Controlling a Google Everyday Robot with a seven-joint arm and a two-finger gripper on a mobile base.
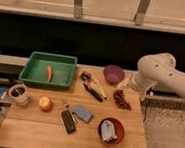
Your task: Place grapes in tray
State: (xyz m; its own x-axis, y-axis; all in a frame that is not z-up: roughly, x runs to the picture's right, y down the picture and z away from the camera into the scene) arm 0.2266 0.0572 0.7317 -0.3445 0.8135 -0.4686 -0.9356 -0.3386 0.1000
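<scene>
Wooden table top [29, 131]: light-coloured work surface carrying all the items.

Task items:
- The grapes [122, 99] lie on the right part of the table, on the bare wood, near the right edge. They are dark reddish-purple and sit outside every container.
- The tray [36, 72] is green and rectangular and stands at the far left corner, well apart from the grapes. One slim orange object [49, 73] lies on its floor.

Arm and end effector:
- The white arm [161, 71] enters from the right and bends down over the right edge of the table.
- The gripper [143, 94] is at the arm's lower end, just right of the grapes and slightly farther back. Whether it is released or clenched cannot be told. No contact with the grapes is visible.

Items between the grapes and the tray:
- A banana [97, 89] with a dark tip lies diagonally just left of the grapes.
- A small dark object [85, 76] sits at the banana's far end, close to the tray's right wall.

Other items:
- A purple bowl [113, 74] stands on the far side of the grapes.
- A red-brown bowl [120, 137] stands on the near side and holds a pale object [108, 130].
- A blue sponge [83, 113] and a dark flat device [69, 121] lie at near centre.
- A round orange fruit [45, 104] and a white cup [18, 94] stand on the left, on the near side of the tray.
</scene>
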